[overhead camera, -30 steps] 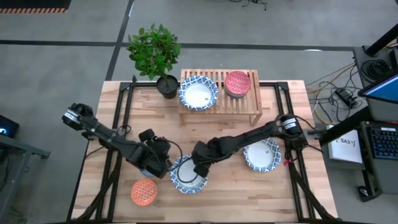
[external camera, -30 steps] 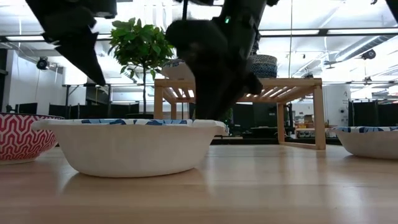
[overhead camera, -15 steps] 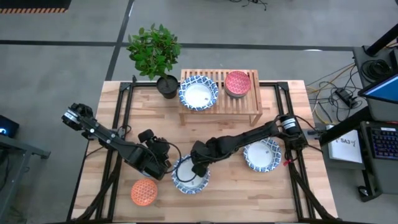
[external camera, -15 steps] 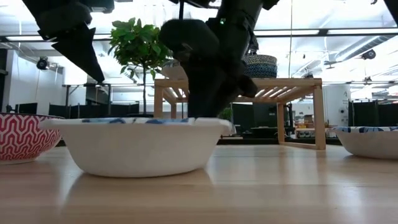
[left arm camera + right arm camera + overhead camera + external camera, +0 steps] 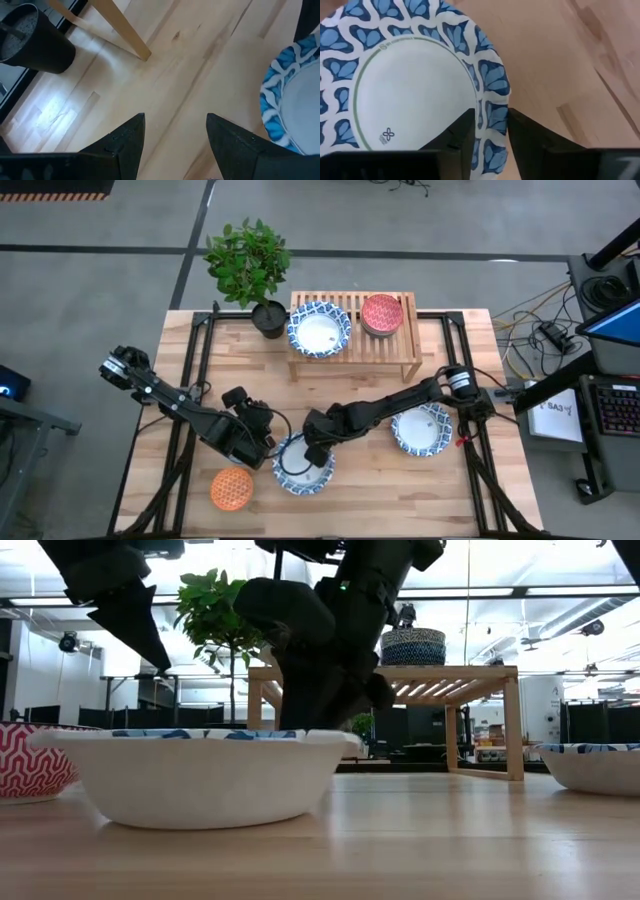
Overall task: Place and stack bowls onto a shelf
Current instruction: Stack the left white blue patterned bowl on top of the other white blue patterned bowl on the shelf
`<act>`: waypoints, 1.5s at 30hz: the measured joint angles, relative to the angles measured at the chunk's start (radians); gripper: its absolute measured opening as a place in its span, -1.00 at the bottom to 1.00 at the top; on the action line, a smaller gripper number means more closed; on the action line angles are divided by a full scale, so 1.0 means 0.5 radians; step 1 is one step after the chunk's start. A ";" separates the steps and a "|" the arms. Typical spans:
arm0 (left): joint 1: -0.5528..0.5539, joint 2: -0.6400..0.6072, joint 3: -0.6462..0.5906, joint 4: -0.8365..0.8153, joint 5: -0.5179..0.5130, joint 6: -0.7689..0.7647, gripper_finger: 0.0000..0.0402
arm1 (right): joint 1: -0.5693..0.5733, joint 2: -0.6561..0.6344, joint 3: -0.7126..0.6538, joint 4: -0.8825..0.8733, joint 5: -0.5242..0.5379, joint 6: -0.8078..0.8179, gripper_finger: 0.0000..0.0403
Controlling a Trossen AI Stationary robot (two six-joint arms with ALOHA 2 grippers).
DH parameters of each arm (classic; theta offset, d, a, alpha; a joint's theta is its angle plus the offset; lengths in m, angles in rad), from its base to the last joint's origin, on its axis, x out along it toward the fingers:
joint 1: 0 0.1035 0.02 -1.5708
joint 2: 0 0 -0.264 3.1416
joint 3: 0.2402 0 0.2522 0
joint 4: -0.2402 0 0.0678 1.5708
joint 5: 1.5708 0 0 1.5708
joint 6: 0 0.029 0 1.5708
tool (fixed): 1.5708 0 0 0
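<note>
Shifted a bit since a second ago: the blue-rimmed bowl [image 5: 303, 464] at the front of the counter [image 5: 440, 490] has been dragged slightly toward the left arm's side, and in the low view its rim has slid left, nearly touching the red-patterned bowl [image 5: 30, 760]. The right hand [image 5: 490, 132] has moved with it. In the right wrist view the rim is between the two fingers [image 5: 457, 135], one inside the bowl and one outside, so the right hand is closing on that bowl, which is seen resting on the counter.

The left hand [image 5: 175, 140] is parked just beside the same bowl, fingers spread apart with bare wood between them and nothing held.

Further out, an orange bowl [image 5: 231, 488] is found near the front left corner, and another blue-rimmed bowl [image 5: 421, 429] sits on the right side, well apart from the one at the right hand.

On the shelf [image 5: 400, 345] at the back, one blue-rimmed bowl [image 5: 319, 328] and a red bowl [image 5: 381, 313] are already placed. A potted plant [image 5: 248, 265] stands just beside the shelf's left end.
</note>
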 joint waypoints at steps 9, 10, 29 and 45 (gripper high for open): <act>0.000 0.000 0.000 -0.002 -0.037 0.013 -0.03 | -0.018 0.029 0.000 0.059 -0.001 -0.125 -0.89; 0.000 0.000 0.000 -0.003 -0.043 0.013 -0.03 | -0.019 0.028 0.000 0.057 -0.001 -0.139 -0.92; 0.000 -0.001 0.001 -0.022 -0.049 0.014 -0.03 | -0.023 -0.571 0.000 -0.258 -0.106 -0.254 -0.96; 0.000 -0.001 0.001 -0.021 -0.048 0.013 -0.03 | -0.464 -1.041 0.304 -0.369 0.070 -0.586 -0.96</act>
